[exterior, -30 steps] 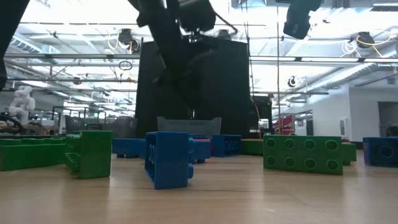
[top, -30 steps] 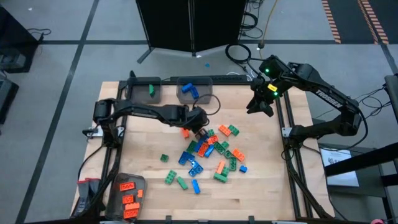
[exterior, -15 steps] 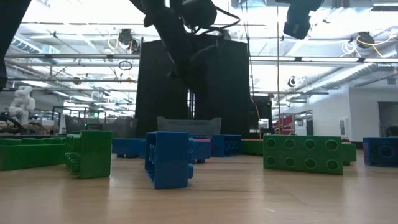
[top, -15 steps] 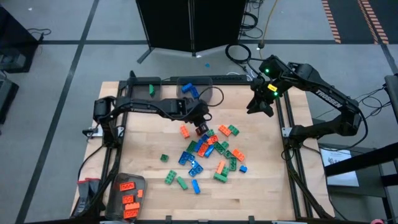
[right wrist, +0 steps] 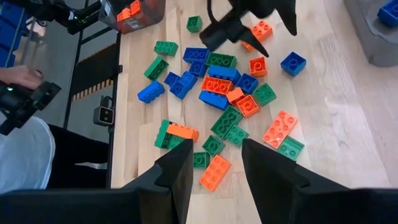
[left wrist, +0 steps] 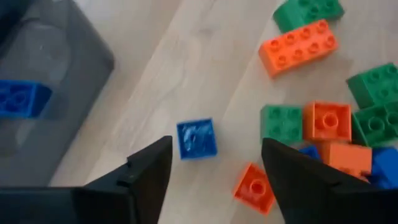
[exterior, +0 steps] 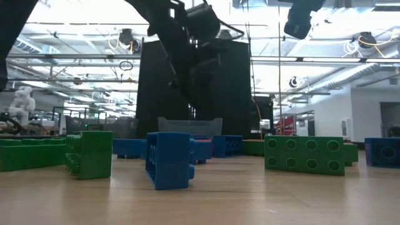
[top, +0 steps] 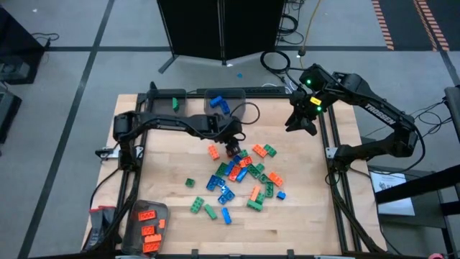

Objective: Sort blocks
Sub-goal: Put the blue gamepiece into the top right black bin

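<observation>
Orange, green and blue blocks lie scattered in a loose pile (top: 244,176) on the wooden table (top: 302,223). My left gripper (top: 232,149) hangs open over the pile's far-left edge, pointing steeply down. In the left wrist view a small blue block (left wrist: 197,139) lies hollow side up on the wood, just beyond the open fingers (left wrist: 214,149) and untouched. It also shows in the right wrist view (right wrist: 293,63). My right gripper (top: 302,126) waits high over the far right corner, open (right wrist: 214,155) and holding nothing.
Two translucent grey bins stand at the far edge, one (top: 169,104) holding a green block, the other (top: 224,104) blue blocks. A third bin (top: 147,226) at the near left holds orange blocks. A long orange block (left wrist: 300,46) lies near the gripper. A person's hand (right wrist: 18,74) shows beside the table.
My left gripper has shifted a little toward the table's far edge. The orange block that its arm partly covered now lies in plain sight.
</observation>
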